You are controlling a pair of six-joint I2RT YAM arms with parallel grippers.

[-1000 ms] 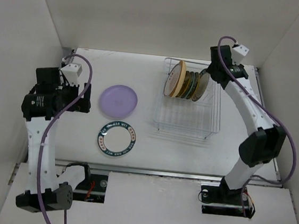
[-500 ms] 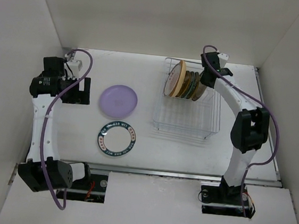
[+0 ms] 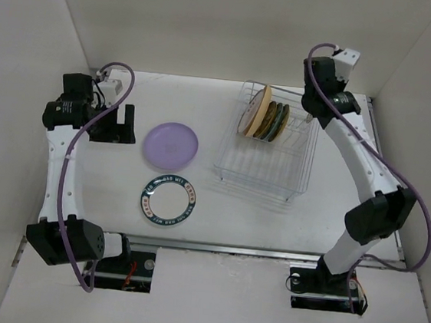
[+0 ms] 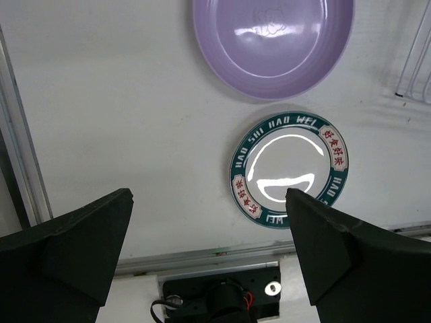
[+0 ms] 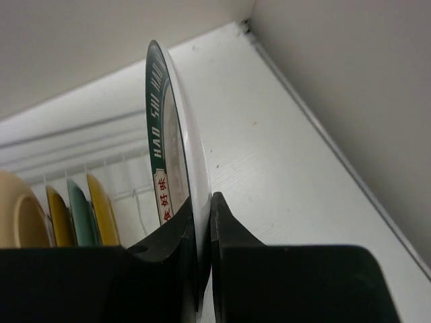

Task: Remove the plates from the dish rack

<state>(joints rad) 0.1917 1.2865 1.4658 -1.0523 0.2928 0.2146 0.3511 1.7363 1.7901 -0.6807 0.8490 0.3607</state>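
"HAO WEI" on flat teal-rimmed plate [image 4: 289, 168], "HAO" on held plate [image 5: 157, 114]

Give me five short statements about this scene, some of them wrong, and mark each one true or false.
1. The lavender plate lies flat on the table, outside the dish rack. True.
2. The right tool is open and empty. False: it is shut on the rim of an upright teal-rimmed plate.
3. The left tool grips the lavender plate. False: it is open and holds nothing.
4. The dish rack is empty. False: several plates stand on edge in it.
5. A second teal-rimmed plate lies flat on the table. True.
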